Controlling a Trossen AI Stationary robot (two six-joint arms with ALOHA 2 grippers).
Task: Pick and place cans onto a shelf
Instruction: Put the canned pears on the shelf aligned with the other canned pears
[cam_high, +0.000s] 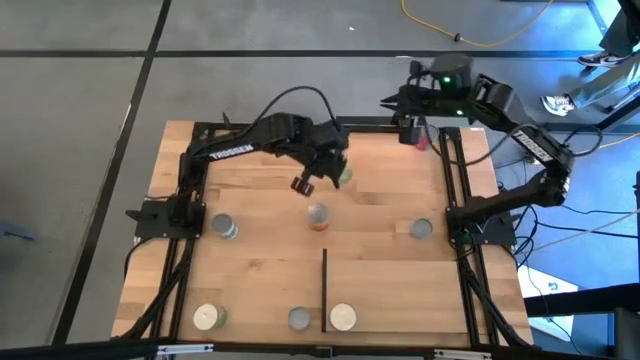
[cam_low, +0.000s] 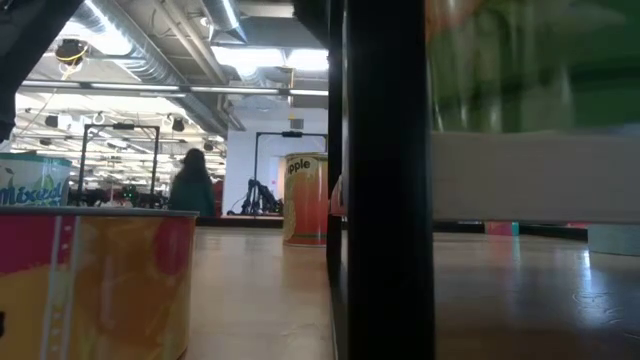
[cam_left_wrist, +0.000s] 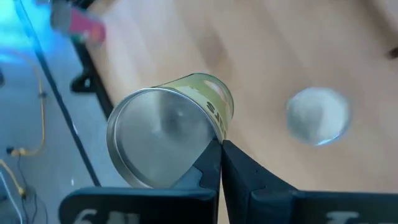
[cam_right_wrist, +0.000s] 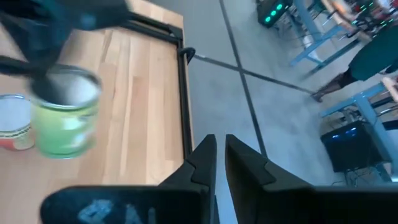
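My left gripper (cam_high: 322, 172) hangs above the table's middle, shut on a green-sided can (cam_high: 343, 176) with a silver end (cam_left_wrist: 158, 143). Below it a red-sided can (cam_high: 318, 216) stands on the wood. More cans stand at the left (cam_high: 222, 228), at the right (cam_high: 421, 229) and along the near edge (cam_high: 207, 318) (cam_high: 299, 318) (cam_high: 342, 317). The shelf shows by its thin black strip (cam_high: 323, 290) on the near half of the table. My right gripper (cam_right_wrist: 221, 152) is raised at the far right corner, shut and empty. My left gripper pinches the green can's rim (cam_left_wrist: 214, 138) at the silver end between its two fingertips, one on the end face and one on the outer side wall. The fingers come down from above. The can hangs tilted below them, clear of the table (cam_right_wrist: 62, 118).
Black frame rails (cam_high: 190, 215) (cam_high: 455, 190) run along the table's left and right sides and its far edge. A small pink object (cam_high: 421, 141) sits near the far right corner. Cables trail over the floor past the far edge.
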